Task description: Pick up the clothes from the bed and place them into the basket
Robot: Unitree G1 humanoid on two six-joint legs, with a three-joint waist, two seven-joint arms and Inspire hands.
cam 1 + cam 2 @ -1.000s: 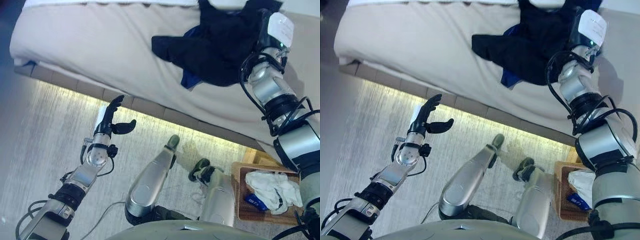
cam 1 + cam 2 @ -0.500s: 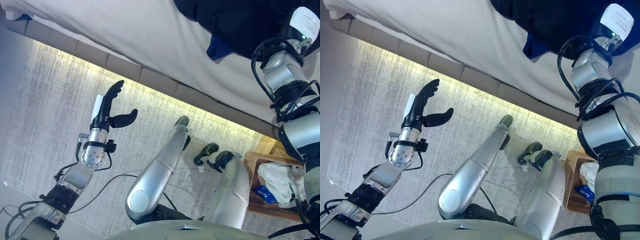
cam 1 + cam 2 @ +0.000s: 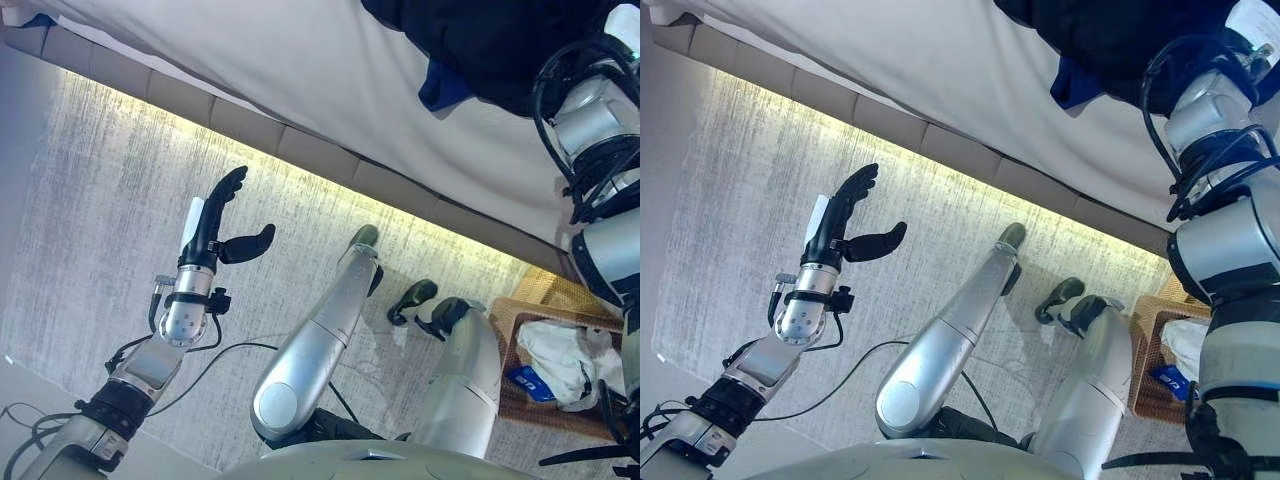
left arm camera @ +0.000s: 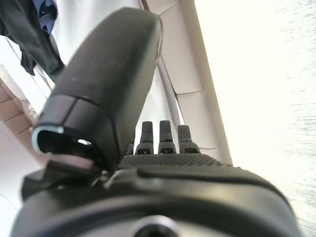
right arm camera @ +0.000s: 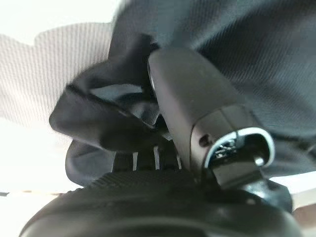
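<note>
View has shifted a little since half a second ago; arms much as before. Right hand (image 5: pixel 197 148) on the bed (image 3: pixel 300 80), thumb and fingers starting to close on a fold of the crumpled black cloth garment (image 5: pixel 113 118). Left hand (image 3: pixel 222 225) over the floor, fingers straight, thumb out, empty. Brown wicker basket (image 3: pixel 520 320) below right arm.

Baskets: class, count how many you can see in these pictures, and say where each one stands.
1. The basket stands on the floor beside the bed, near the robot's right side, with white clothes inside. Others may lie outside the views.
</note>
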